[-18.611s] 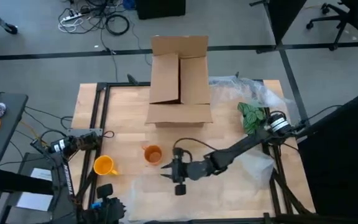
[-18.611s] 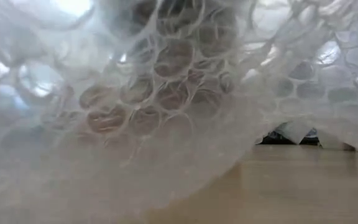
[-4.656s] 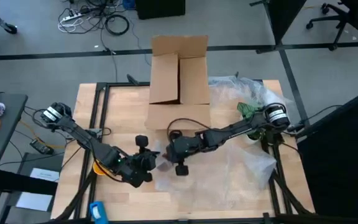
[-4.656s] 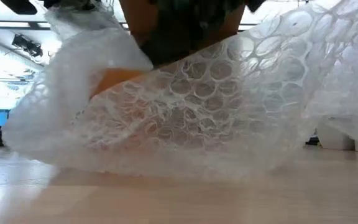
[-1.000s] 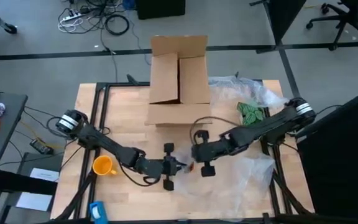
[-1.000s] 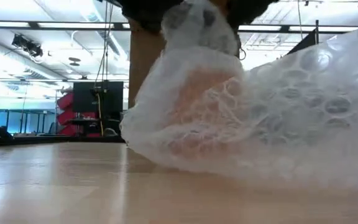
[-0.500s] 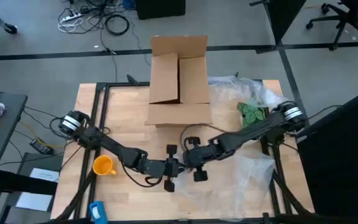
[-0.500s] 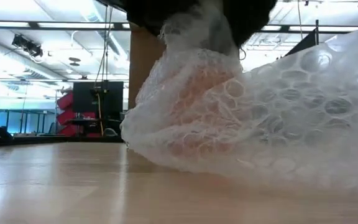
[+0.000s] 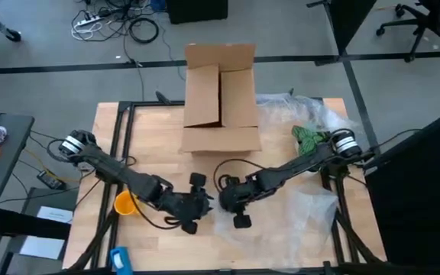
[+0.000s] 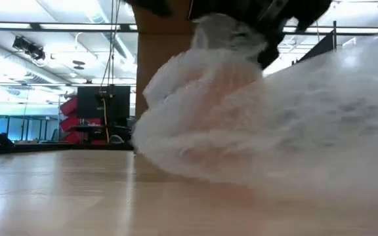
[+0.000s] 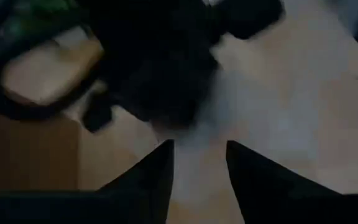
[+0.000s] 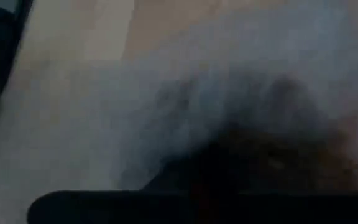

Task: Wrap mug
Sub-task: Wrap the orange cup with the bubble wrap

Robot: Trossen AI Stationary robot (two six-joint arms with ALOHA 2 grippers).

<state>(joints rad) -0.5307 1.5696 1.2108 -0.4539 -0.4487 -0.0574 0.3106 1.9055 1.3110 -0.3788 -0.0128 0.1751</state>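
Observation:
A bubble wrap sheet (image 9: pixel 281 221) lies over the near right of the table, and its left end is bunched into a bundle (image 10: pixel 202 111). The mug shows only as an orange tint through that bundle (image 10: pixel 218 82), and as a brownish blur in the right wrist view (image 12: pixel 278 158). My right gripper (image 9: pixel 224 200) is over the bundle, shut on the wrap. My left gripper (image 9: pixel 203 201) stands just left of the bundle, open (image 11: pixel 199 168), with bare table and a pale blur of wrap between its fingers. My right gripper holds the bubble wrap by the gathered top of the bundle (image 10: pixel 231 29), coming at it from above. The wrap rises there in a peak over the mug. The bundle's underside rests on the table. The fingers themselves are hidden by the wrap and the gripper body.
An open cardboard box (image 9: pixel 220 99) stands at the far middle. A second orange mug (image 9: pixel 123 203) sits near left, partly under my left arm. A clear plastic bag (image 9: pixel 312 107) and a green thing (image 9: pixel 308 139) lie far right. Bare wood (image 9: pixel 151 153) shows left of the box.
My left gripper has drawn back from the bundle toward the table's left edge. My right gripper has moved left over the bundle with the wrap. In the low view the wrap's peak has shifted right and the sheet behind it is blurred with motion.

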